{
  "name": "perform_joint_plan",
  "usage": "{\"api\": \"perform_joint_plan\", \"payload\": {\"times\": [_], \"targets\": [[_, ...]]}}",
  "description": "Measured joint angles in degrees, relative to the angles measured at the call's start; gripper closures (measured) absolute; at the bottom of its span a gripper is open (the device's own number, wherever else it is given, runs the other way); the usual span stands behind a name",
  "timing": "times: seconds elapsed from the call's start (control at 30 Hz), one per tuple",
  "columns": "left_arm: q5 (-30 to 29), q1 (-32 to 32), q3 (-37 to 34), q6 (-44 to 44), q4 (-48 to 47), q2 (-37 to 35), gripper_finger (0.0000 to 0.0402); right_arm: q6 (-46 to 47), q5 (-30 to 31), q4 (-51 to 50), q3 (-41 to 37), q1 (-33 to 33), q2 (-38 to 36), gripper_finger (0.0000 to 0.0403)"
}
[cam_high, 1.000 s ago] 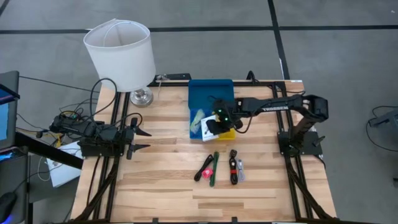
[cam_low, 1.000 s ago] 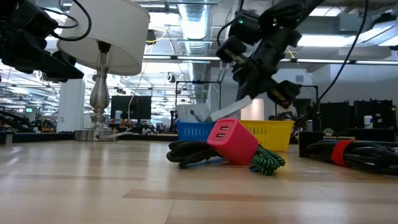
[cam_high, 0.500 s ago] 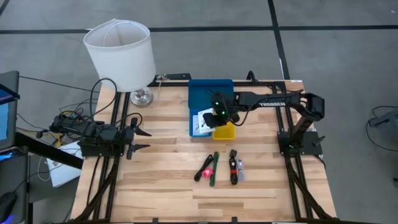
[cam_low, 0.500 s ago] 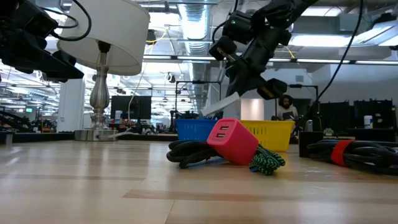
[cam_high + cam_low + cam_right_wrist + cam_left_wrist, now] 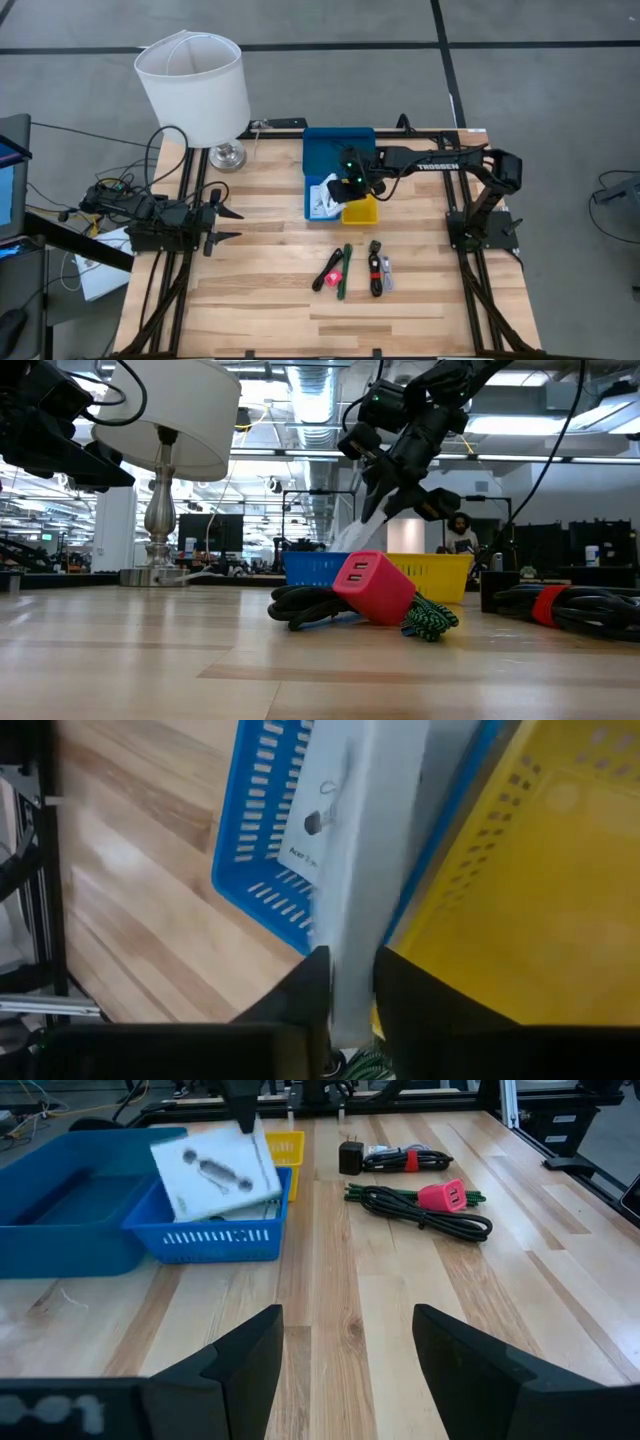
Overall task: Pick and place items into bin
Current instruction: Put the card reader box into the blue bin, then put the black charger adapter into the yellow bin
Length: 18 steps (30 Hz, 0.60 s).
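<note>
Wooden desk (image 5: 260, 270) under a grey floor surround carries the bin (image 5: 338, 150) at its far side. Right gripper (image 5: 345, 190) hovers over the small blue tray (image 5: 215, 1238), the white card (image 5: 213, 1168) edgewise between its fingers; grip or release cannot be told. Placing is in hand; next it likely needs a full release. Left gripper (image 5: 228, 225) waits spread at left.

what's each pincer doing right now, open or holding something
Left pincer: open, empty, waiting at the table's left edge.
Right pincer: over the small blue tray, white card between its fingers; grip or release cannot be told.
</note>
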Motion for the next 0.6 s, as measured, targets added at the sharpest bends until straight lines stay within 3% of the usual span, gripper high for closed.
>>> {"api": "perform_joint_plan", "payload": {"times": [0.4, 0.6], "targets": [[0.0, 0.0, 0.0, 0.0, 0.0, 0.0, 0.0189, -0.1, 0.8, 5.0, 0.0, 0.0, 0.0, 0.0235], [0.0, 0.0, 0.0, 0.0, 0.0, 0.0, 0.0189, 0.0, -5.5, 11.0, 0.0, 0.0, 0.0, 0.0228]]}}
